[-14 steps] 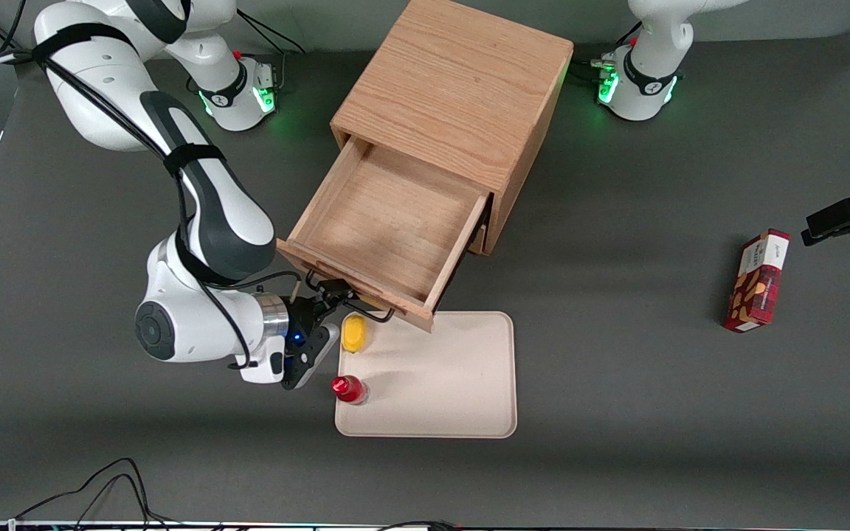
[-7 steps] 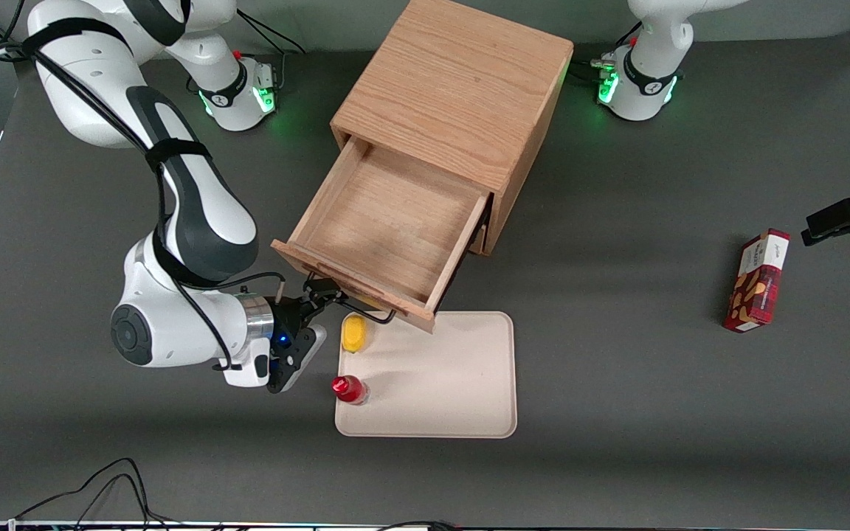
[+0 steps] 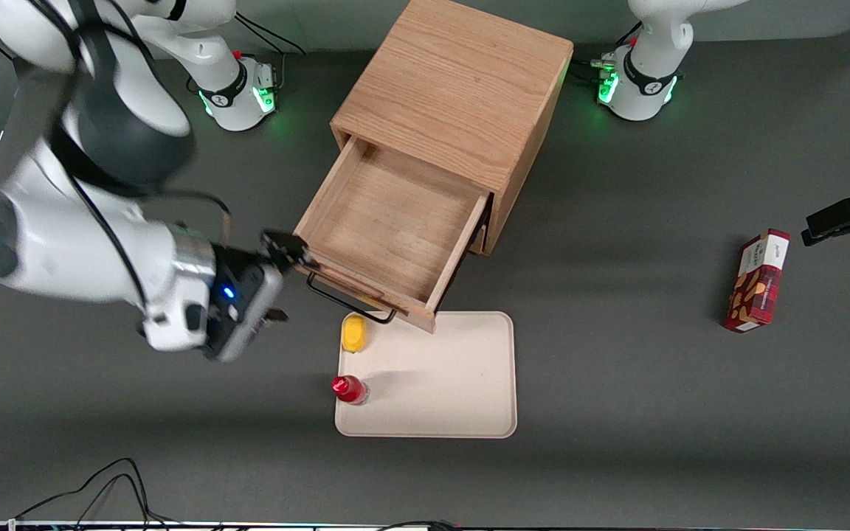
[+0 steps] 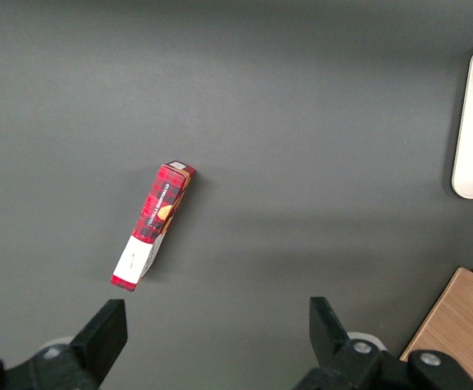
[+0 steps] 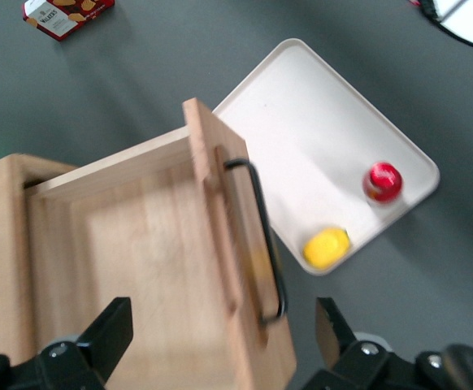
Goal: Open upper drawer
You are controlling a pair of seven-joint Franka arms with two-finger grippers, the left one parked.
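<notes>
The upper drawer stands pulled well out of the wooden cabinet, its black wire handle free. The end effector hovers beside the drawer's front corner, fingers spread wide, gripping nothing. Nearer the front camera, a beige tray carries a lemon and a red-capped bottle.
</notes>
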